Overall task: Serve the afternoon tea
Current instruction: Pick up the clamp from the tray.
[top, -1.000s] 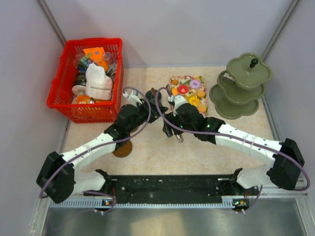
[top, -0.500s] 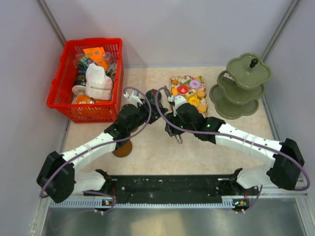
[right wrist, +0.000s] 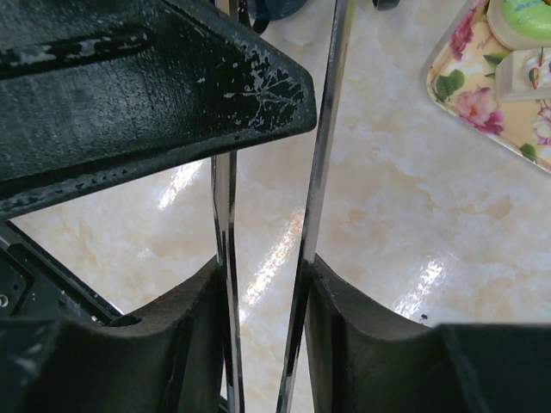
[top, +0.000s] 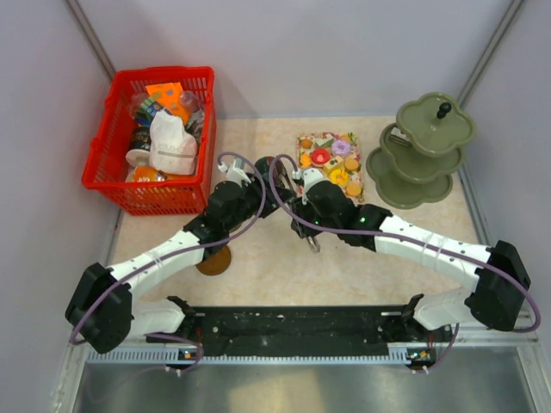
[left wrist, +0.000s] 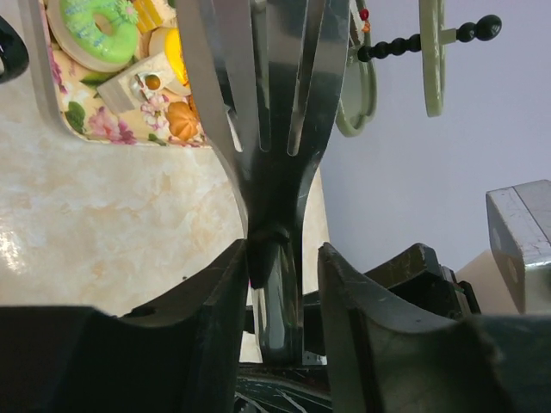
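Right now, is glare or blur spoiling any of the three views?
Top view: even light, sharp, no glare. Left wrist view: the tongs fill the centre, shiny with reflections; the tray behind them reads clearly. Right wrist view: bright glare patches on the table between the tongs' arms.

My desk (top: 258,275) is cream with a faint marbled pattern. At its far left corner the basket (top: 151,200) is bright red. Toward the far right corner the stand (top: 417,120) is olive green. The tray (left wrist: 99,129) has pink flowers and green leaves on cream, and a doughnut (left wrist: 105,24) on it is lime green with pale flecks. The tongs (left wrist: 267,129) are shiny silver and the saucer (top: 213,261) is brown. My left gripper (left wrist: 284,249) and right gripper (right wrist: 263,267) are black.
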